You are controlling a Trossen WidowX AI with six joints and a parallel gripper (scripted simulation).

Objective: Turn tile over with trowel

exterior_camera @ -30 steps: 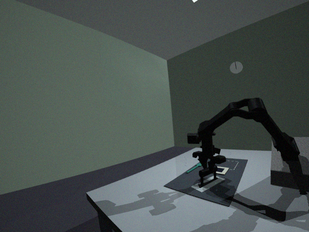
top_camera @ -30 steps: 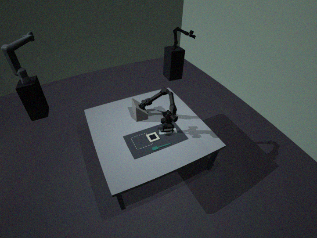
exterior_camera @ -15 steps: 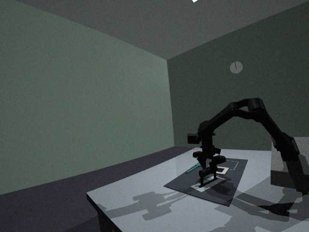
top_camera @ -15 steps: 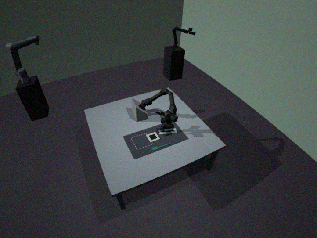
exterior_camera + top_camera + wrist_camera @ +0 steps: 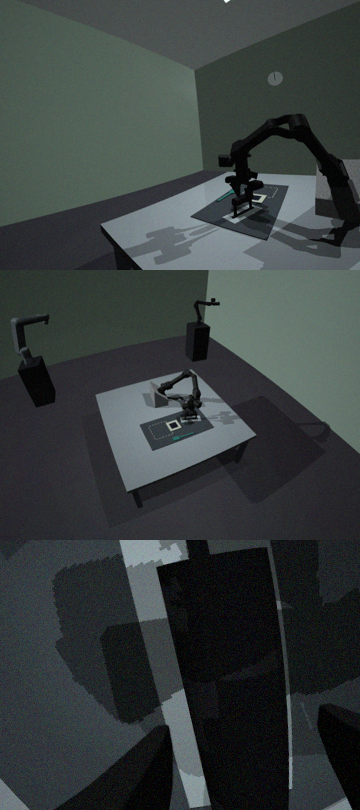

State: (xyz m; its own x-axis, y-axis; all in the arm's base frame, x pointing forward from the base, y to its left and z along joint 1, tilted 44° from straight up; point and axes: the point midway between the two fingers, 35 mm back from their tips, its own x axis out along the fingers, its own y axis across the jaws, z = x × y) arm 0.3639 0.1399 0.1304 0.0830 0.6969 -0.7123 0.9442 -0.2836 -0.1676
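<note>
1. Your gripper (image 5: 242,207) hangs with its jaws partly open, gripping nothing, over the trowel on the mat (image 5: 203,427).
2. The tile (image 5: 173,425) lies beside the jaws (marked side up), outside the dashed outline (image 5: 156,432).
3. The trowel (image 5: 182,436) rests on the mat, right under the jaws.
</note>
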